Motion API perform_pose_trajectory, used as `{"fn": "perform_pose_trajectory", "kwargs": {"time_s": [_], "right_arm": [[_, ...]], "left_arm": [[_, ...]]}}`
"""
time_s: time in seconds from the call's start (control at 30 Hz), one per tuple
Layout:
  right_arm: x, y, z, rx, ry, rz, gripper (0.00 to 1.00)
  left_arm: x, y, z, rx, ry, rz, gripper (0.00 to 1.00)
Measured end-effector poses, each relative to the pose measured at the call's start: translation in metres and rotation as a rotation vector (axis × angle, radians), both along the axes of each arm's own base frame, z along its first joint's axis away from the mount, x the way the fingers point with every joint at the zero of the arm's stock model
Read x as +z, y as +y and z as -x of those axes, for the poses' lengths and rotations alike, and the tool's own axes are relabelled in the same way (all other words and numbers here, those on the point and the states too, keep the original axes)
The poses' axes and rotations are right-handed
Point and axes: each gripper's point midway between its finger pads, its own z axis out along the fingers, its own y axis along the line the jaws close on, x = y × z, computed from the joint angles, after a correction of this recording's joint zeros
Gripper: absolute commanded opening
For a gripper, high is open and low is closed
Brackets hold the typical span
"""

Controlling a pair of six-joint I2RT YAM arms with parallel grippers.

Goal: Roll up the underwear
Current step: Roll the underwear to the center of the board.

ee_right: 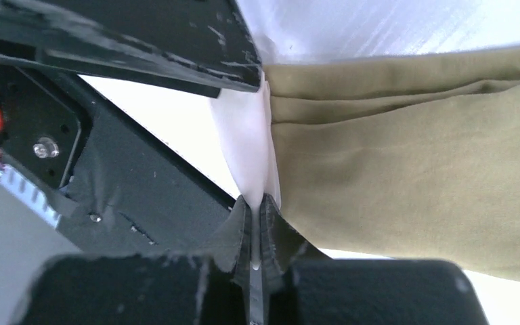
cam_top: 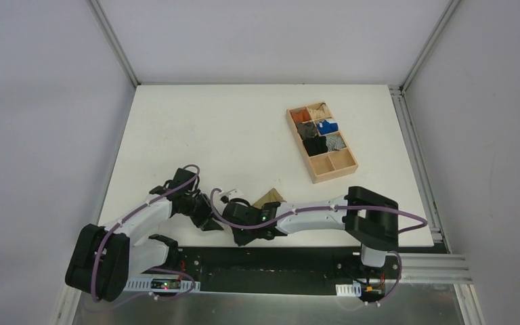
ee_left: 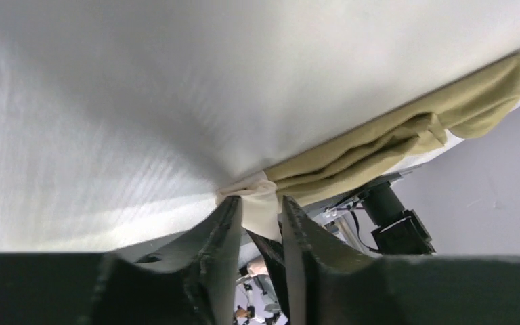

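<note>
Two claws meet at the worktop's (cam_top: 244,135) 6 o'clock edge, where the underwear (cam_top: 269,198) lies: right claw (ee_right: 256,201) pinched tight on its cream waistband (ee_right: 247,149), left claw (ee_left: 259,206) slightly parted, waistband in its gap.

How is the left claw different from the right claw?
The left claw has its jaws a little apart, with the cream waistband of the underwear between them; the right claw has its jaws pinched tight on that waistband. The left claw's arm is bent up short; the right claw's arm stretches far along the near edge of the table. Both are black and meet at the same waistband.
</note>
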Motion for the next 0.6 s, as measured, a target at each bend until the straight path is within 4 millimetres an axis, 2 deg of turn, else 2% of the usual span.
{"fn": "perform_pose_trajectory", "kwargs": {"time_s": [0.27, 0.33, 0.5, 0.6], "right_arm": [[-0.002, -0.010, -0.005, -0.069, 0.169, -0.237, 0.00], [-0.003, -0.009, -0.004, -0.078, 0.215, -0.299, 0.00], [-0.003, -0.009, -0.005, -0.099, 0.300, -0.405, 0.00], [-0.003, -0.008, -0.005, -0.109, 0.341, -0.438, 0.00]], "left_arm": [[0.036, 0.000, -0.013, 0.025, -0.108, 0.011, 0.41], [0.040, 0.000, -0.013, 0.028, -0.122, 0.017, 0.46], [0.043, 0.000, -0.009, 0.039, -0.120, 0.024, 0.69], [0.037, 0.001, -0.001, 0.035, -0.094, 0.024, 0.73]]}}
